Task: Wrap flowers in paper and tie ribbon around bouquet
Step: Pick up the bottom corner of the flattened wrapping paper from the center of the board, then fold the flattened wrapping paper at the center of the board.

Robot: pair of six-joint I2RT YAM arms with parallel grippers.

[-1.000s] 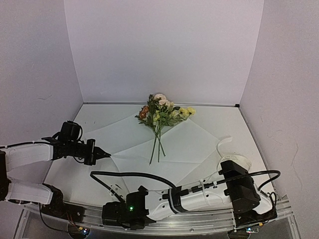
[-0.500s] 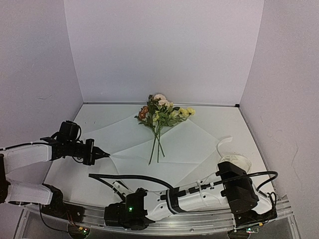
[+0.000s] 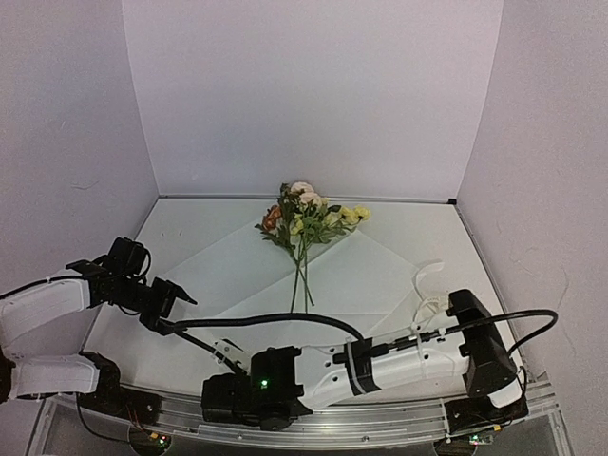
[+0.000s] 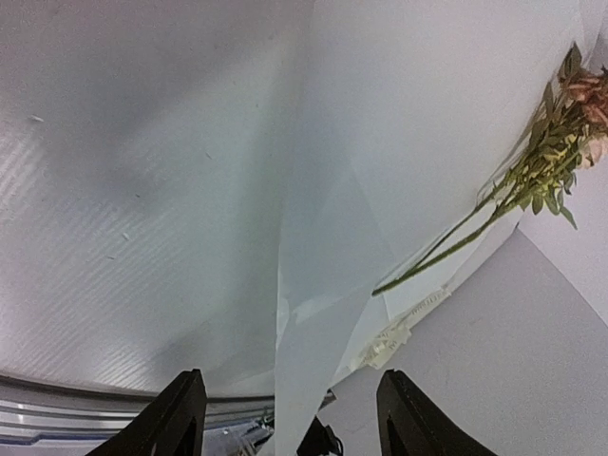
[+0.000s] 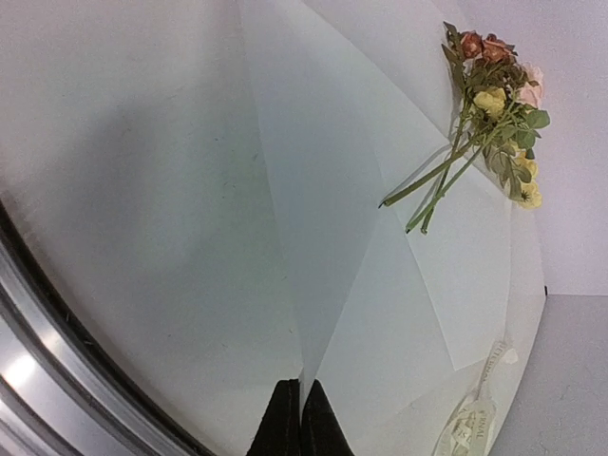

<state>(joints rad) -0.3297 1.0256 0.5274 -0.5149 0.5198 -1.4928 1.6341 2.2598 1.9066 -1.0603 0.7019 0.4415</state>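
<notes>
Right gripper [image 5: 299,388] pinched shut on the near edge of the paper [image 3: 366,271]. Left gripper [image 4: 293,380] has jaws apart, the paper's left corner between them (not clamped). Flowers [image 3: 304,223] lie on the paper, far-middle, blooms pointing far. Ribbon [image 3: 429,280] is looped at the right.

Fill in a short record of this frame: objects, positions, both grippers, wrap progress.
flowers: lying on the paper, blooms toward the back wall, stems toward the arms
paper: spread open, creased, not around the flowers
ribbon: loose, right of the flowers, untied
left gripper: open, a paper corner between its fingers
right gripper: shut on the paper's near edge
progress: no wrap formed, no ribbon tied
</notes>
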